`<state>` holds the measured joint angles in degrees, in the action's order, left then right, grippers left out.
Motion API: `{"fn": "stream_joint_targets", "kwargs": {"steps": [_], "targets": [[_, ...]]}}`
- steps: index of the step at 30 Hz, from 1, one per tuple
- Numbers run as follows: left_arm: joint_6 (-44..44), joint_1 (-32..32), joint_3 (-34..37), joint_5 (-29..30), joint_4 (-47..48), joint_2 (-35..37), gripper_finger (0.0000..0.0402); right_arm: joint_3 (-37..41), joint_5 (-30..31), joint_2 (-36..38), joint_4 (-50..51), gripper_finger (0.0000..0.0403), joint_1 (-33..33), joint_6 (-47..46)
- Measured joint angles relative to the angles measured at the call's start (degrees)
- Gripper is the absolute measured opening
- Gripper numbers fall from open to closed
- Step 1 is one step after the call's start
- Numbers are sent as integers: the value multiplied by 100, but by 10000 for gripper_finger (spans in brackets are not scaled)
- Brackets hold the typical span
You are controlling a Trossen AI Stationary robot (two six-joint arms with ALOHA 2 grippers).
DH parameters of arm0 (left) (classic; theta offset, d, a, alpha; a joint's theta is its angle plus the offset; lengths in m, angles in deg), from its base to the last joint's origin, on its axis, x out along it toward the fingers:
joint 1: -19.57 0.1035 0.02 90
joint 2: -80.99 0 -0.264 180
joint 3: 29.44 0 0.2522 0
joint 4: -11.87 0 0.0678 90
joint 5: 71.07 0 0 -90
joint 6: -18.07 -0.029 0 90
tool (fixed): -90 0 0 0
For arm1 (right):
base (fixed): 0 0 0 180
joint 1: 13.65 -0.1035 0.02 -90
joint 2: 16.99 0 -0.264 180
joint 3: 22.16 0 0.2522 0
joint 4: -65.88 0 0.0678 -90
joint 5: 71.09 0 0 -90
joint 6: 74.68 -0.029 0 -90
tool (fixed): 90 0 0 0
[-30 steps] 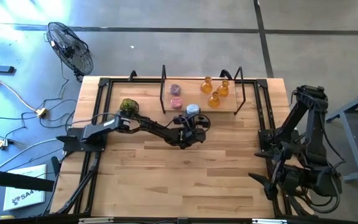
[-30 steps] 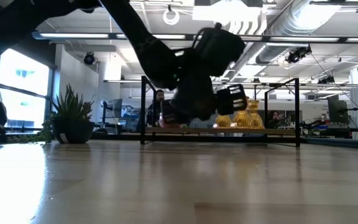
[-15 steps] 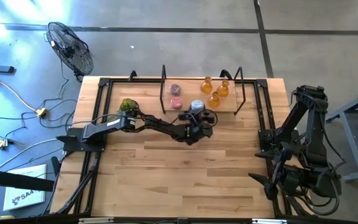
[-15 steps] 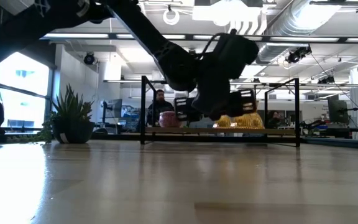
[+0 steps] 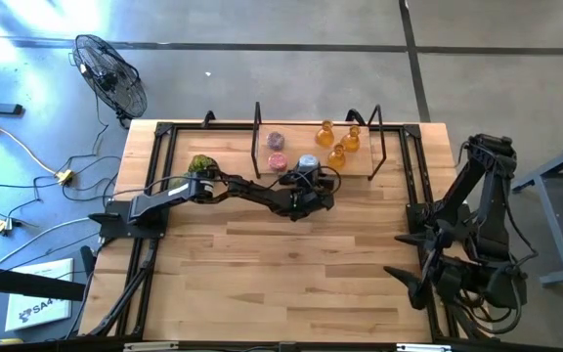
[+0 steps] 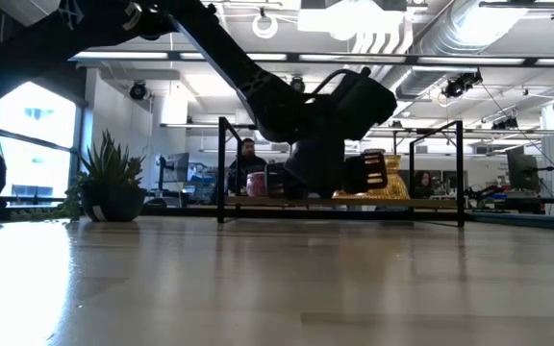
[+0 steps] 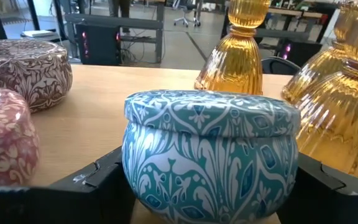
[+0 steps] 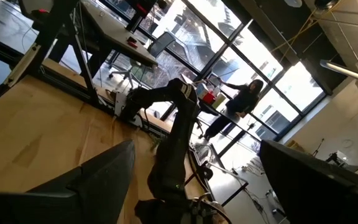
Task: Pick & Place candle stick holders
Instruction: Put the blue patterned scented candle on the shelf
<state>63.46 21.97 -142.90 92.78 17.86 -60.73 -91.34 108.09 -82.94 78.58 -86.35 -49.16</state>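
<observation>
One blue holder [image 7: 210, 158] sits between the two fingers of the left tool [image 5: 306, 188], which holds it at the near edge of the rack [image 5: 379, 147] at the back of the worktop [image 5: 291, 284]. One pink holder, one purple holder and three amber holders [image 5: 338, 144] stand close by on the rack. One green plant ball [image 5: 201, 164] is to the left. The right tool [image 8: 191, 180] waits wide open and holds nothing, off to the right side.

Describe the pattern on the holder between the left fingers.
A teal-and-white leafy scroll pattern covers the light blue candle holder; the left wrist view shows it best.
</observation>
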Motion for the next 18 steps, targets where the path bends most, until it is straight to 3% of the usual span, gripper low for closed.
{"fn": "stream_joint_targets", "kwargs": {"steps": [18], "targets": [[-340,56,7,-300,62,12,290,0,-123,0,88,339,375,-8]]}}
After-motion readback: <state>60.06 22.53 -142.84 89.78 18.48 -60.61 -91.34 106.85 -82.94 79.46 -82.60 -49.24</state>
